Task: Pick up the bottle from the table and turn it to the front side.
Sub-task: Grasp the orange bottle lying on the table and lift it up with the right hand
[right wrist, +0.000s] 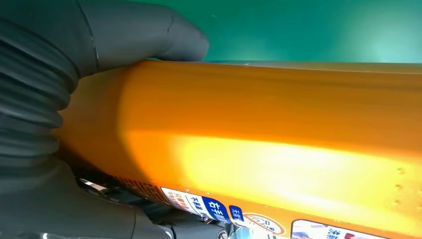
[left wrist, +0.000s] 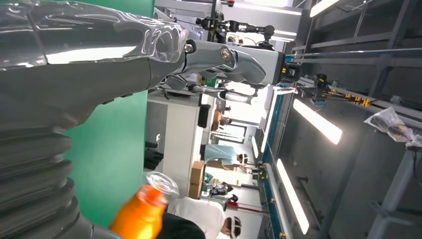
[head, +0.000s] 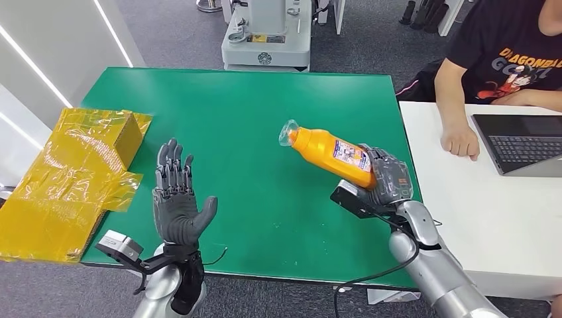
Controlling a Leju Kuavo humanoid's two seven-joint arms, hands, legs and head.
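An orange bottle [head: 330, 154] with a clear cap and a printed label is lifted off the green table [head: 252, 106], tilted with its cap pointing left and away. My right hand [head: 388, 177] grips its lower body at the table's right side. In the right wrist view the bottle [right wrist: 268, 149] is very close, with my right hand's thumb [right wrist: 144, 30] pressed on its side. My left hand [head: 176, 199] stands upright over the table's near left, fingers apart and holding nothing. The left wrist view catches the bottle [left wrist: 142, 214] and my left hand [left wrist: 74, 74].
A yellow bag with a cardboard box [head: 73, 172] lies at the table's left edge. A white table [head: 490, 212] adjoins on the right, where a person [head: 504, 59] sits with a hand [head: 460, 140] beside a laptop [head: 523, 142]. Grey equipment [head: 268, 33] stands behind the green table.
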